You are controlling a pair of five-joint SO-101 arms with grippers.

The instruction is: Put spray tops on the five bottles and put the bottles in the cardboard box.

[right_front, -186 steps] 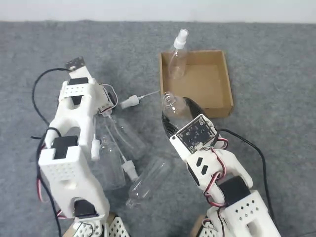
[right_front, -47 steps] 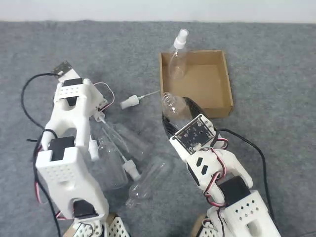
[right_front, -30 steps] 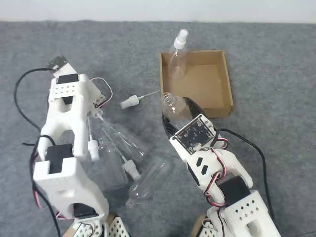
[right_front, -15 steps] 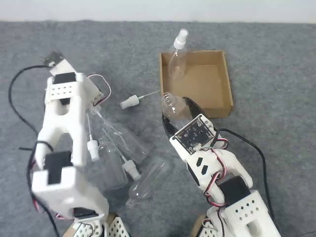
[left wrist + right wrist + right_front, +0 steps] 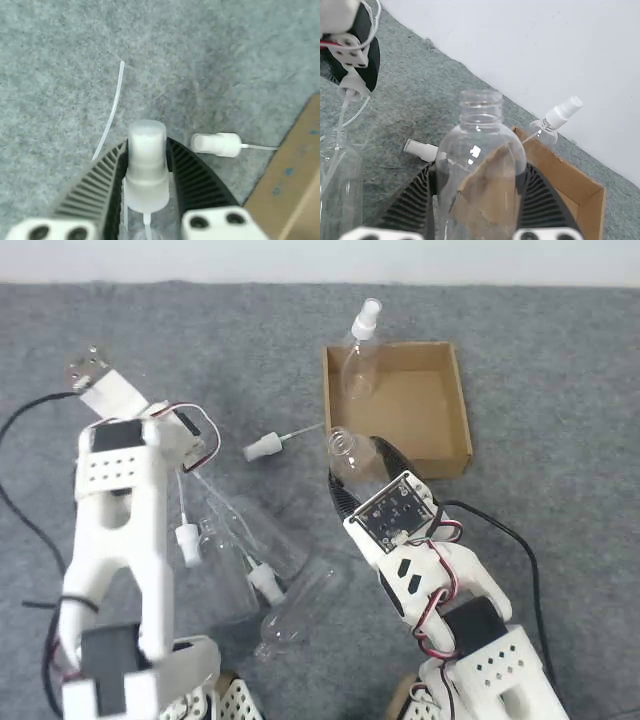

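Note:
My left gripper (image 5: 146, 145) is shut on a white spray top (image 5: 147, 172), held up above the carpet; the right wrist view has this gripper (image 5: 356, 75) at its edge, with the top's thin tube hanging below. To the right of it, another spray top (image 5: 216, 144) lies on the carpet, its tube pointing toward the cardboard box (image 5: 295, 190). My right gripper (image 5: 480, 186) is shut on a clear upright bottle (image 5: 480, 145) with a bare neck, just in front of the box (image 5: 440, 462). A capped bottle (image 5: 358, 355) leans in the box's far left corner.
Several clear bottles (image 5: 225, 575) lie in a heap between the arms, with two loose spray tops (image 5: 188, 543) (image 5: 264, 583) among them. A loose thin tube (image 5: 112, 112) lies on the carpet. A white wall borders the far edge of the grey carpet.
The left arm has risen and swung back toward the left, away from the heap of bottles. The right arm and its bottle have stayed still.

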